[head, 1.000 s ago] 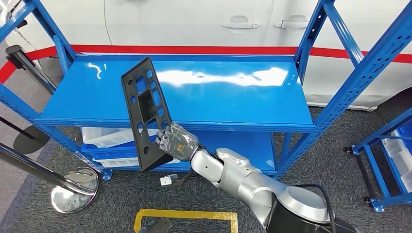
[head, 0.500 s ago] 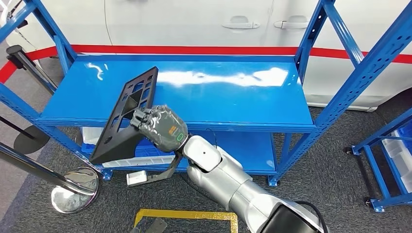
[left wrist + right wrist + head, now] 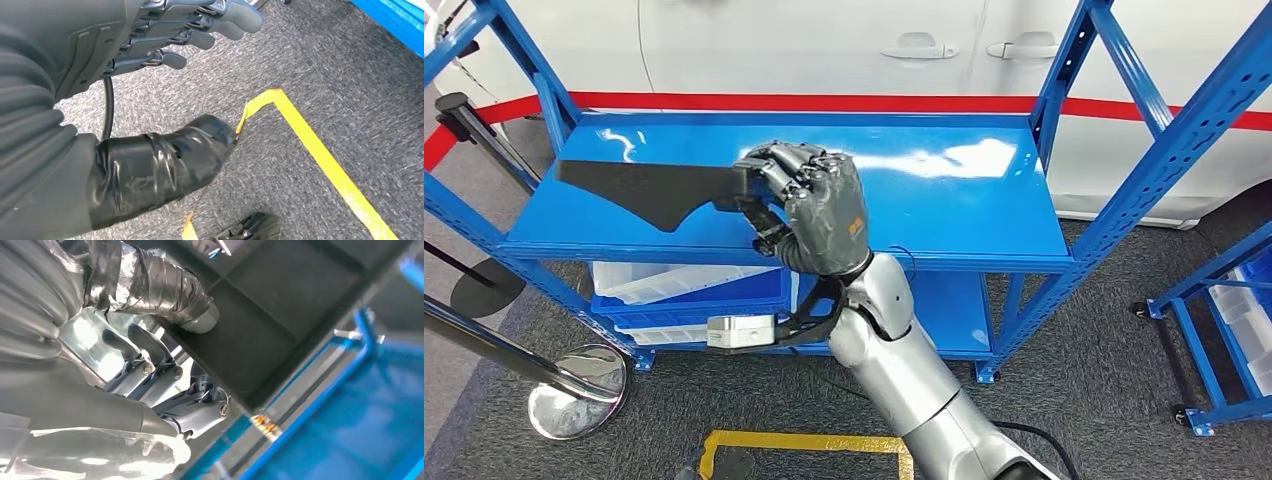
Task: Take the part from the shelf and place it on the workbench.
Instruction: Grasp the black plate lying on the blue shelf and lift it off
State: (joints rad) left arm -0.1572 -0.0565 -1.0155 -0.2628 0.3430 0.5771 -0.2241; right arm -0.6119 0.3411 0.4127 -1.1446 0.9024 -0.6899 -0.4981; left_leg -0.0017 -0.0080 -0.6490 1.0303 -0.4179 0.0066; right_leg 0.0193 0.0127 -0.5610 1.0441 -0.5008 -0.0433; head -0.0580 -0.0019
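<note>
R hand (image 3: 809, 205) grips black part (image 3: 649, 187) at one end, fingers (image 3: 776, 165) clamped on it. Part lies edge-on, roughly level, over the blue shelf (image 3: 944, 215) top, toward its left-front corner. L hand (image 3: 150, 45) hangs over grey carpet near yellow tape (image 3: 320, 155), fingers apart, holding nothing. White car behind shelf.

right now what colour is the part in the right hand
Black part, clearest in the head view.

Right hand (image 3: 809, 215) raised above shelf (image 3: 944, 215), part (image 3: 649, 187) swung flat, edge-on
</note>
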